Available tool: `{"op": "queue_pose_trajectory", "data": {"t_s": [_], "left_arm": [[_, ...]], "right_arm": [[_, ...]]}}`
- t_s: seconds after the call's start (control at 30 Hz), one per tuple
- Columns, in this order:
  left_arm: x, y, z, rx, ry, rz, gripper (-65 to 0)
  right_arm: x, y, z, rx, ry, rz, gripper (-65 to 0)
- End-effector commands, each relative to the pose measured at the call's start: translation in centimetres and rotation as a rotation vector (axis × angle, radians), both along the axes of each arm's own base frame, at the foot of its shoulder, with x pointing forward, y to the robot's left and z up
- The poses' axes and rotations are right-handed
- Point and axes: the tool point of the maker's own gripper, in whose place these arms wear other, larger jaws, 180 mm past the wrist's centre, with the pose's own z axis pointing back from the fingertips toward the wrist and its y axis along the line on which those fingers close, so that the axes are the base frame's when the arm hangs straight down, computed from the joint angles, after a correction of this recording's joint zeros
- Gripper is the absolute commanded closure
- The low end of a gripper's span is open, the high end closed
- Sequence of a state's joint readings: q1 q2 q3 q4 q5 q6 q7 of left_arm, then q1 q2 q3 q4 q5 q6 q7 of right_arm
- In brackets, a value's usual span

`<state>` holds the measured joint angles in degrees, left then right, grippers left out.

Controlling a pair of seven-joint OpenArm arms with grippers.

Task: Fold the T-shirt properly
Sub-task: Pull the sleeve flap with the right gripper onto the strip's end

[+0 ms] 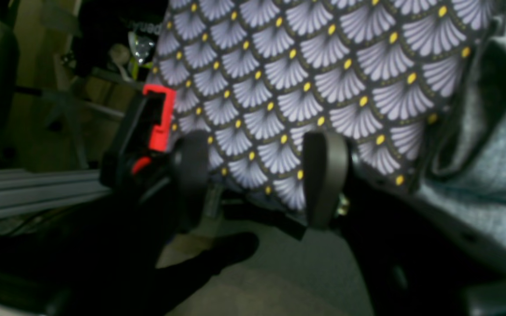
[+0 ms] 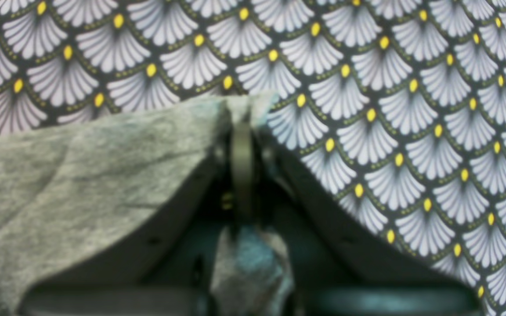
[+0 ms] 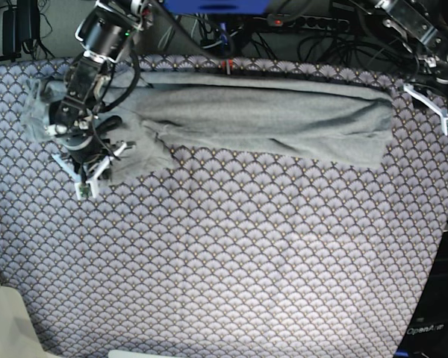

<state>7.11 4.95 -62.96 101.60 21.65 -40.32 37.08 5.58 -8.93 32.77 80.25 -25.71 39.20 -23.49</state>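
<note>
Our right gripper point(image 2: 242, 131) is clamped on the T-shirt point(image 3: 269, 115) edge; left gripper point(image 1: 257, 175) hangs apart off the shirt's far end.

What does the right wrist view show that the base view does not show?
Only the right wrist view shows the right gripper shut on a pinched edge of the T-shirt. Only the base view shows the whole T-shirt lying as a long band, and the left gripper off its far end, holding nothing. Both show the scallop-patterned cloth under the shirt.

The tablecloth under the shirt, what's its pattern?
Pale purple-grey fan scallops with yellow dots on the tablecloth, clearest in the right wrist view.
</note>
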Motion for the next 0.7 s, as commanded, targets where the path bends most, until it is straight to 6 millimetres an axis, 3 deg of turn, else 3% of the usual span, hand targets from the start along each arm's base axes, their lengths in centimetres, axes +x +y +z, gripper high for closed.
{"op": "queue_pose_trajectory", "data": {"t_s": [0.0, 0.13, 0.27, 0.47, 0.67], "left_arm": [[0.7, 0.6, 1.4, 0.033, -0.042, -0.004, -33.7], [0.7, 0.6, 1.4, 0.033, -0.042, -0.004, -33.7], [0.8, 0.5, 1.4, 0.033, -0.044, -0.006, -33.7], [0.9, 0.6, 1.5, 0.036, -0.045, -0.008, -33.7], [1.0, 0.6, 1.6, 0.038, -0.049, -0.010, -33.7]], "right_arm": [[0.1, -0.2, 0.7, -0.025, 0.002, 0.011, 0.0], [0.3, -1.8, 4.4, -0.095, -0.114, -0.006, 0.0], [-0.7, -2.8, 7.2, -0.161, -0.197, -0.008, 0.0], [-3.9, 0.3, 8.9, -0.115, -0.248, 0.068, 0.0], [-7.3, 1.1, 9.0, -0.078, -0.257, 0.083, 0.0]]}}
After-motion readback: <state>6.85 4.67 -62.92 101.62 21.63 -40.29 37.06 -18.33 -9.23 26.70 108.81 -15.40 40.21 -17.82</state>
